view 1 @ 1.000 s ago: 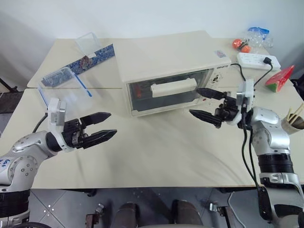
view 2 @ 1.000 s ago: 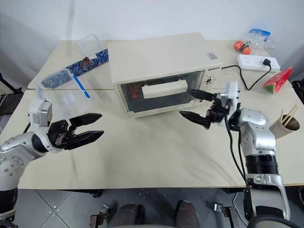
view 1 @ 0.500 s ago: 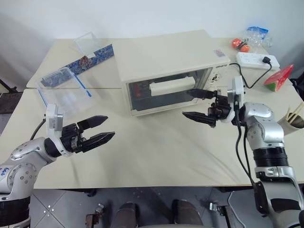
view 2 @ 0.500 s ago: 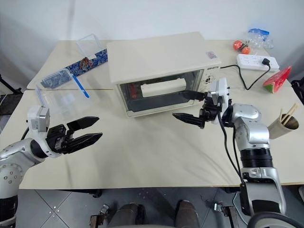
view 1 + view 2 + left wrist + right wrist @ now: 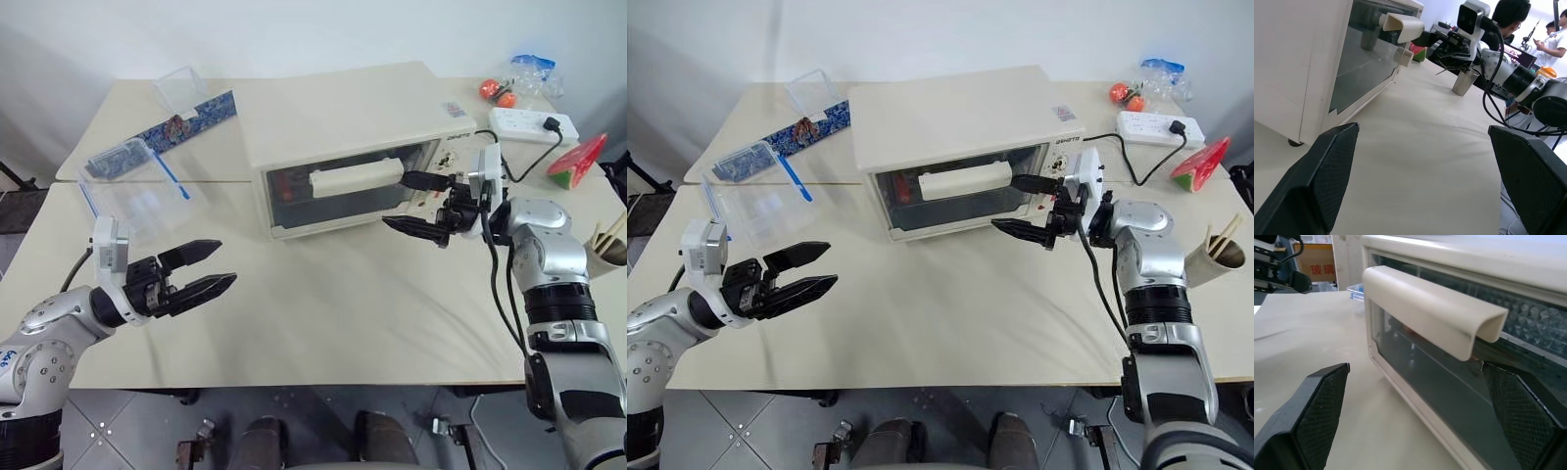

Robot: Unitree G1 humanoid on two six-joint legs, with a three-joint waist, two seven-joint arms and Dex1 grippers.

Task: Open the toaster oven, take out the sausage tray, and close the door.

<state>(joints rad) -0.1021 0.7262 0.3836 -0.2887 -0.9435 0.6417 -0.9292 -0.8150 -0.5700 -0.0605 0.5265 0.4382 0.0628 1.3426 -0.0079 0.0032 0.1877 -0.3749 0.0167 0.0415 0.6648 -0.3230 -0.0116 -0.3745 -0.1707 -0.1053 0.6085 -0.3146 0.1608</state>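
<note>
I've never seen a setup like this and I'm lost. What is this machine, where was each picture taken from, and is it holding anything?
It is a two-armed robot at a table. The two wide pictures come from its head, looking down. The other two come from cameras on its wrists, looking along each tool's black fingers. On the table stands a closed toaster oven, with a clear container and a power strip nearby. The left tool is open, holding nothing. The right tool is open beside the door handle, not gripping it.
</note>
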